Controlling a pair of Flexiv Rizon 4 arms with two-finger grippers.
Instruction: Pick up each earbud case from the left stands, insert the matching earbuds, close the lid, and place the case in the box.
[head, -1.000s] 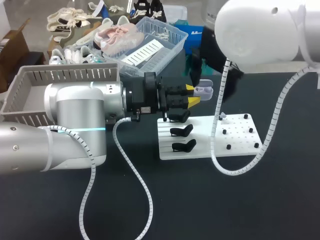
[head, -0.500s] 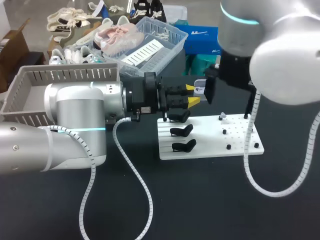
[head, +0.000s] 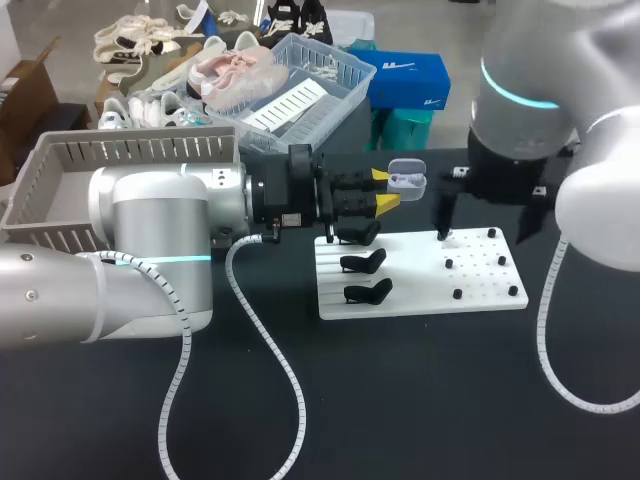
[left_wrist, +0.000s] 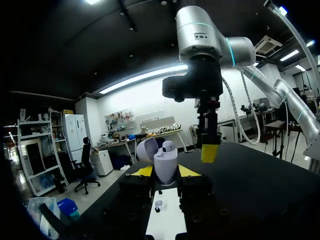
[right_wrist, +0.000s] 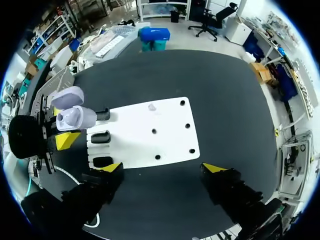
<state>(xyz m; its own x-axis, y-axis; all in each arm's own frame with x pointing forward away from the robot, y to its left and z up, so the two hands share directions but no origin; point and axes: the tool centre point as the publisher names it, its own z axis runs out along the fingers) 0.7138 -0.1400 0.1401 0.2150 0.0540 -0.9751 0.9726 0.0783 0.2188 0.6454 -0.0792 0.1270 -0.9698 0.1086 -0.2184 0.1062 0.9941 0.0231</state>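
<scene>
— Why is the case (head: 407, 181) held up off the counter (head: 400, 400)?

— It is clamped from both sides by the fingers of the left pincer (head: 383, 189). It is held upright with the lid thrown back, so that the open cup is offered to the other arm. One earbud (left_wrist: 168, 146) is seen seated in it; whether the second socket is filled cannot be made out.

— And the right pincer (right_wrist: 162, 167)?

— It is hung over the white board (right_wrist: 140, 140) with its fingers spread wide and nothing between them. What looks like a loose earbud (right_wrist: 152, 106) is seen on the board ahead of it. That is judged to be the piece to be fetched next.

— Where is the case, taken from there?

— Off to the side of the right pincer, past the end of the board where three black stands (right_wrist: 101, 136) are seen bare.

— What is judged to remain?

— The second bud is to be inserted, the lid shut, and the case carried to the grey box (head: 130, 150) behind the left pincer.
</scene>
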